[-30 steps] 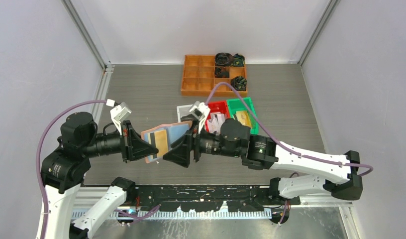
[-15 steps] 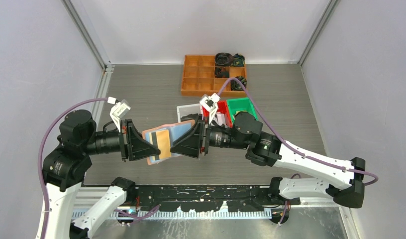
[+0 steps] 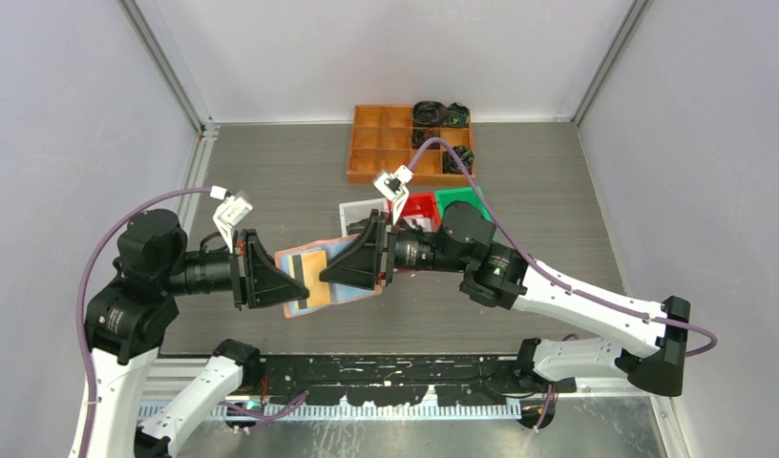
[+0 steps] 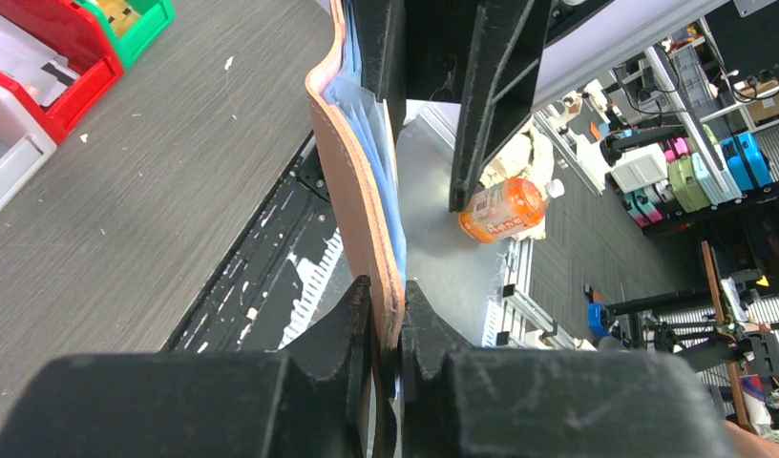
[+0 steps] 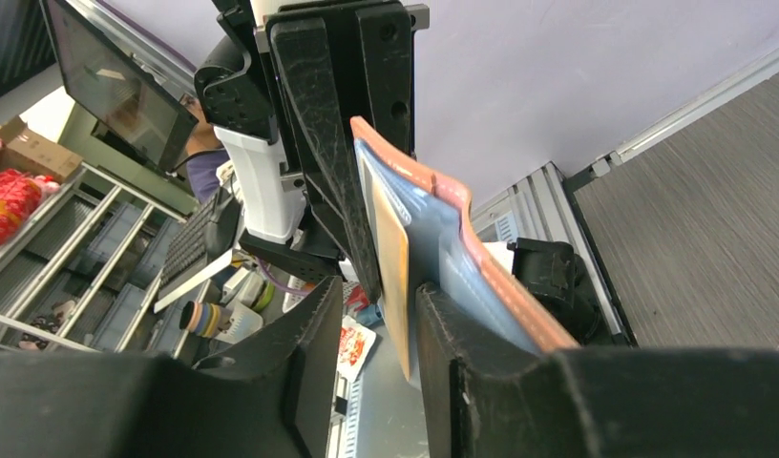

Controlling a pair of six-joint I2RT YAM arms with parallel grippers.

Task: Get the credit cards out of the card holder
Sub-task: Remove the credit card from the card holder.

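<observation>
The card holder (image 4: 352,191) is a salmon-pink, leather-like folding wallet, opened out and held on edge in the air above the near part of the bench (image 3: 271,172), between the two arms. Its outer skin bows slightly. Pale blue clear plastic pockets (image 5: 435,239) are layered along its inner face. A gold credit card (image 5: 390,250) sits in one of these pockets, its long edge standing proud of the blue plastic; from above it shows as an orange-gold rectangle against the pale blue. Whether other cards sit in the pockets cannot be told.

The left gripper (image 4: 388,303) is closed tight on one edge of the card holder, both fingers pressed against the leather with no gap showing.

The right gripper (image 5: 381,291) faces it from the opposite side. It is partly open, and its two fingers straddle the exposed edge of the gold credit card. One finger lies close against the pocket side. A sliver of space shows between the other finger and the card, so no firm pinch is visible.

Behind the card holder, on the bench, stand a white bin (image 3: 355,212), a red bin (image 3: 422,203) and a green bin (image 3: 462,198).
</observation>
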